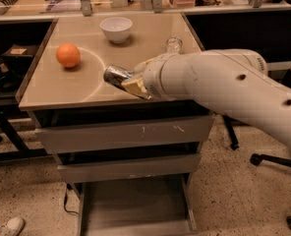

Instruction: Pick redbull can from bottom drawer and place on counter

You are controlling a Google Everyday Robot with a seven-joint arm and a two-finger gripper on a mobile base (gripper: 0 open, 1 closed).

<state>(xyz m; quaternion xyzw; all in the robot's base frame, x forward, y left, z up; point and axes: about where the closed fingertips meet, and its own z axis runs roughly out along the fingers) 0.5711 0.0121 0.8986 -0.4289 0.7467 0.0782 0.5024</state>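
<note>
The redbull can (pixel 114 75) lies on its side in my gripper (pixel 130 82), its shiny end pointing left, held just above the front part of the beige counter (pixel 62 90). The gripper's yellowish fingers (pixel 134 86) are closed around the can's body. My white arm reaches in from the right and covers the counter's right front part. The bottom drawer (pixel 135 205) is pulled open below, and its grey floor shows nothing on it.
An orange ball (pixel 68 55) sits at the counter's left. A white bowl (pixel 116 29) stands at the back middle. A clear glass jar (pixel 173 44) stands behind my arm. Two closed grey drawers (pixel 121 134) face front. A cluttered bench runs behind.
</note>
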